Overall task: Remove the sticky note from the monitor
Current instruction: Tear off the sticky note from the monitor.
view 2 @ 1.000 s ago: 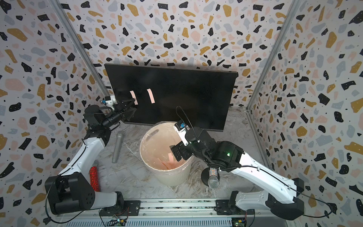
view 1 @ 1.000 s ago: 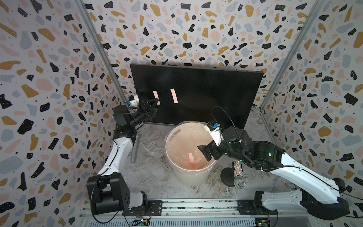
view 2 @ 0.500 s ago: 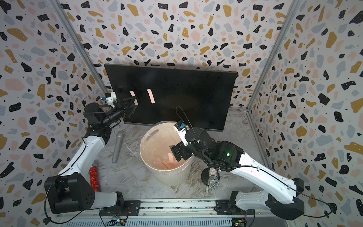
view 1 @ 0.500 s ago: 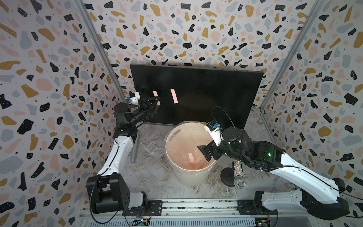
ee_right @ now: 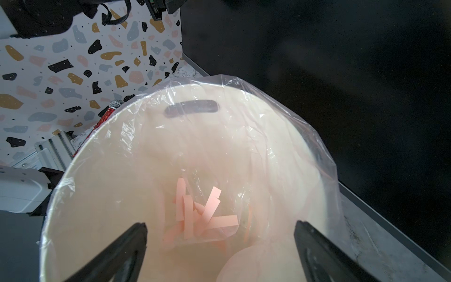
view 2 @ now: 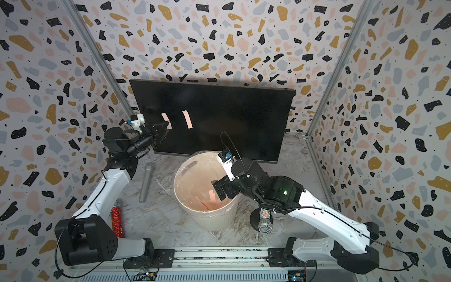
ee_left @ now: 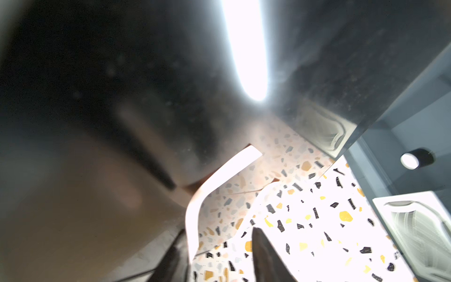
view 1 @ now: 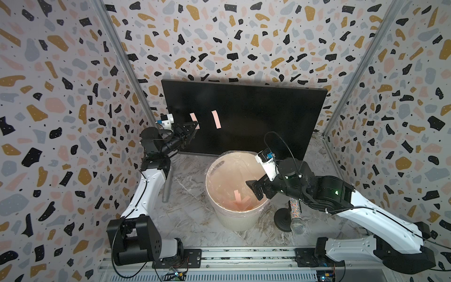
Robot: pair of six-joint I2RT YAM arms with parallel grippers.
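The black monitor (view 1: 256, 114) (view 2: 231, 114) leans at the back with two pink sticky notes on its left part. My left gripper (view 1: 195, 125) (view 2: 166, 127) is at the lower end of the left sticky note (view 1: 194, 117) (view 2: 165, 118). In the left wrist view the sticky note (ee_left: 219, 180) curls off the screen and runs down between the fingers of the left gripper (ee_left: 218, 230). It lies against one finger, and a gap still shows to the other. The second sticky note (view 1: 216, 119) stays on the screen but also curls away from it. My right gripper (view 1: 253, 188) (ee_right: 220, 223) hangs open and empty over the bin.
The white bin (view 1: 234, 219) (ee_right: 102, 156), lined with clear plastic, holds several pink notes (ee_right: 202, 210). A grey microphone (view 2: 146, 180) lies left of it and a red glitter microphone (view 2: 116, 221) lies by the left arm. A glitter microphone on a round stand (view 1: 296, 217) is on the right.
My left gripper rose to the left sticky note's lower end and its jaws narrowed around it. The right arm has not moved.
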